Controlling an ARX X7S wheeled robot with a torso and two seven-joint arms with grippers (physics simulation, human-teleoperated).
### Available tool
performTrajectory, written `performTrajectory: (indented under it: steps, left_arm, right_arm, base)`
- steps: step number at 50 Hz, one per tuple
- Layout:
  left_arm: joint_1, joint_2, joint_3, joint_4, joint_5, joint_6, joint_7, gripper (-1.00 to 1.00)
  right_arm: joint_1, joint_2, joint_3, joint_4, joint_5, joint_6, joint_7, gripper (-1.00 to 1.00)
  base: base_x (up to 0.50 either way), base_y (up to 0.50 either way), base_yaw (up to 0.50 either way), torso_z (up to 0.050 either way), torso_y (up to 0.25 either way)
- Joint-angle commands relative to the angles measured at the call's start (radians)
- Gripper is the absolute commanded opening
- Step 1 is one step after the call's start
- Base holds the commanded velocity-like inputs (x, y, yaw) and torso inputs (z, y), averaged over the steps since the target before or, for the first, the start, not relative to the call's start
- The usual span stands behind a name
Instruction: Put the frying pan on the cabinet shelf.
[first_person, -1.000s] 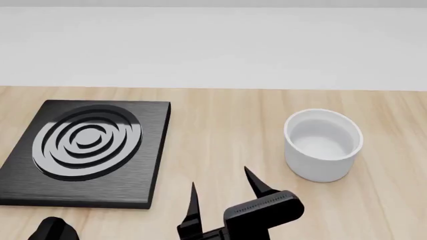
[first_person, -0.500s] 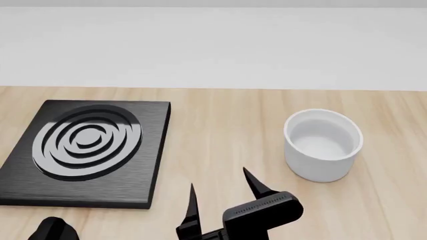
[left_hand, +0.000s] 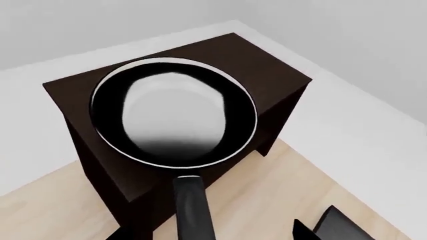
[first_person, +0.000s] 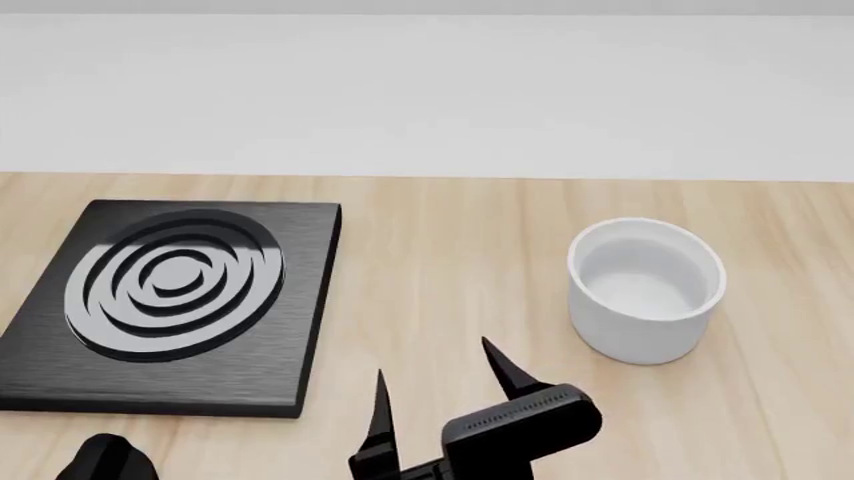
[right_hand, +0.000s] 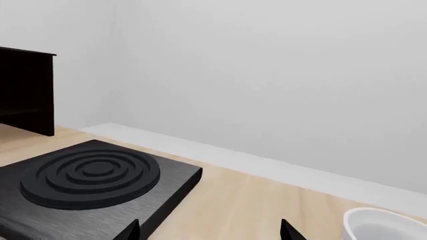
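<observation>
In the left wrist view the frying pan (left_hand: 173, 112), glossy black with a thin pale rim, lies on the flat top of the dark brown cabinet (left_hand: 267, 75). Its long black handle (left_hand: 192, 205) sticks out past the cabinet's edge and runs between the spread fingers of my left gripper (left_hand: 207, 234), which is open; the fingers stand apart from the handle. My right gripper (first_person: 441, 388) is open and empty, low over the wooden counter between the burner plate and the cup. It also shows in the right wrist view (right_hand: 212, 232). The pan does not show in the head view.
A square black burner plate (first_person: 174, 300) with concentric rings lies on the counter's left and shows in the right wrist view (right_hand: 87, 175). A white cup (first_person: 646, 288) stands at the right. The cabinet (right_hand: 27, 90) stands beyond the burner. A white wall lies behind the counter.
In the head view my right gripper has slid slightly toward the counter's near edge and a little left. The burner plate and cup have not moved.
</observation>
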Motion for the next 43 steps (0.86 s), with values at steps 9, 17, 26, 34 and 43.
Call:
performTrajectory:
  steps: [9,17,26,34,43]
  left_arm:
    - [0.145,-0.107,-0.123,0.367,-0.184,-0.117,-0.103,1.00]
    - [0.288,-0.195,-0.268,0.648,-0.418,-0.194,-0.236,1.00]
    - [0.420,-0.219,-0.376,0.836,-0.608,-0.209,-0.309,1.00]
    - [0.501,-0.276,-0.449,0.956,-0.637,-0.195,-0.243,1.00]
    - [0.659,-0.313,-0.563,1.087,-0.741,-0.193,-0.243,1.00]
  right_arm:
    - [-0.011,-0.003,0.004,-0.016,-0.006,-0.002,0.004,1.00]
    - [-0.030,0.004,0.001,-0.036,-0.008,-0.005,0.016,1.00]
    - [-0.061,0.008,-0.010,-0.067,-0.026,-0.013,0.040,1.00]
    - [-0.079,0.015,-0.010,-0.080,-0.034,-0.020,0.057,1.00]
    - [-0.116,0.020,-0.019,-0.106,-0.048,-0.031,0.080,1.00]
  base:
    - [0.00,0.00,0.00,0.000,0.000]
    - [0.00,0.00,0.00,0.000,0.000]
    - [0.00,0.00,0.00,0.000,0.000]
    - [0.00,0.00,0.00,0.000,0.000]
    - [0.00,0.00,0.00,0.000,0.000]
